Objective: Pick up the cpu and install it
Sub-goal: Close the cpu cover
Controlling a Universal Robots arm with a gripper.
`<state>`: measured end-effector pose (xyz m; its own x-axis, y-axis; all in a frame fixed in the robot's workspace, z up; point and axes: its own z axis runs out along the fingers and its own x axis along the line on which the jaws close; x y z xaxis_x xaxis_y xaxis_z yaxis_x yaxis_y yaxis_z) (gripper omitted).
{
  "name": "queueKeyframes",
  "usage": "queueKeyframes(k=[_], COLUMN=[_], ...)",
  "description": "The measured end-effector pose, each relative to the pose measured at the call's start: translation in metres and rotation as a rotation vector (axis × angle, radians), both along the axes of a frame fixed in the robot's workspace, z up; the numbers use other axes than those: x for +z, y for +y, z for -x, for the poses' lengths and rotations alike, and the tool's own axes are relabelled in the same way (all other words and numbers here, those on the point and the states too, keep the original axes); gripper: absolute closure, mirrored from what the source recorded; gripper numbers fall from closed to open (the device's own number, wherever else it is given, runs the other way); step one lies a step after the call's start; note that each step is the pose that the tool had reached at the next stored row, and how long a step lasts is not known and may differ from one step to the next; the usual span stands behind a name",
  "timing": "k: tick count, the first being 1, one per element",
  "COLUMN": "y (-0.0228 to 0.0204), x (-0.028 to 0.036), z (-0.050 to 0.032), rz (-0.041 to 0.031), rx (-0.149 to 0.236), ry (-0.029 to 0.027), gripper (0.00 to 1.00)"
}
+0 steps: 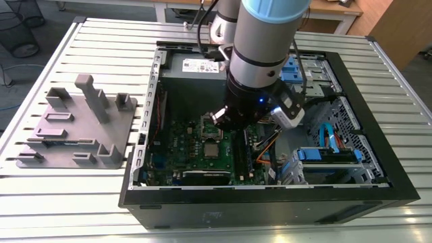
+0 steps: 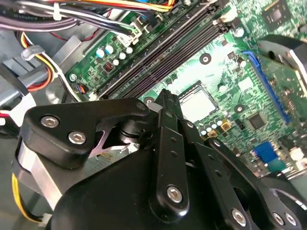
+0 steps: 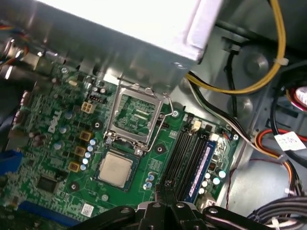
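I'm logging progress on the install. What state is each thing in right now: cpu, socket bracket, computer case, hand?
cpu: seated flat on the motherboard, metal top up, uncovered.
socket bracket: swung open, tilted up off the cpu.
computer case: lying on its side, side panel off.
hand: shut, nothing between its fingers, above the motherboard near the cpu.

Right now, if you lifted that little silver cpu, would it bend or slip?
The cpu looks thin, flat and metal-topped, so probably stiff and light. Its smooth top may be slippery. Lying flat on the motherboard, it shouldn't roll or tip.
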<state>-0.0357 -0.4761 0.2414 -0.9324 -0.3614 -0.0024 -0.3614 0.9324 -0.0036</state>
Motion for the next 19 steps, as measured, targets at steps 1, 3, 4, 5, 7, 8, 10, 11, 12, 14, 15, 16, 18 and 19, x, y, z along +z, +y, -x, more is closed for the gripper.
queueKeyframes(k=[1, 3, 4, 5, 7, 8, 10, 11, 12, 14, 15, 16, 18, 19], y=[0.0, 0.0, 0.0002, 0.0004, 0.0009, 0.0012, 0.0017, 0.0019, 0.0021, 0.0029, 0.0041, 0.0055, 0.0089, 0.0106], x=[-0.0002, -0.0006, -0.0008, -0.0011, -0.0016, -0.0018, -0.0021, -0.0022, -0.0023, -0.0026, -0.0028, -0.003, -0.0033, -0.0034], z=[0.0, -0.0002, -0.0003, -0.0004, -0.0004, -0.0004, -0.0004, -0.0004, -0.0003, -0.0004, -0.0003, -0.0003, -0.0003, -0.0003], rz=[0.0, 0.0, -0.0001, -0.0002, -0.0001, -0.0001, -0.0004, -0.0014, -0.0031, -0.0086, -0.0105, -0.0108, -0.0108, -0.0107], rx=[0.015, 0.039, 0.047, 0.054, 0.067, 0.074, 0.088, 0.093, 0.098, 0.106, 0.107, 0.107, 0.107, 0.107], ry=[0.0, 0.0, 0.0, -0.0001, -0.0005, -0.0013, -0.0039, -0.0053, -0.0063, -0.0077, -0.0079, -0.0079, -0.0078, -0.0077], gripper=[0.89, 0.89, 0.89, 0.89, 0.89, 0.89, 0.89, 0.89, 0.89, 0.89, 0.89, 0.89, 0.89, 0.89])
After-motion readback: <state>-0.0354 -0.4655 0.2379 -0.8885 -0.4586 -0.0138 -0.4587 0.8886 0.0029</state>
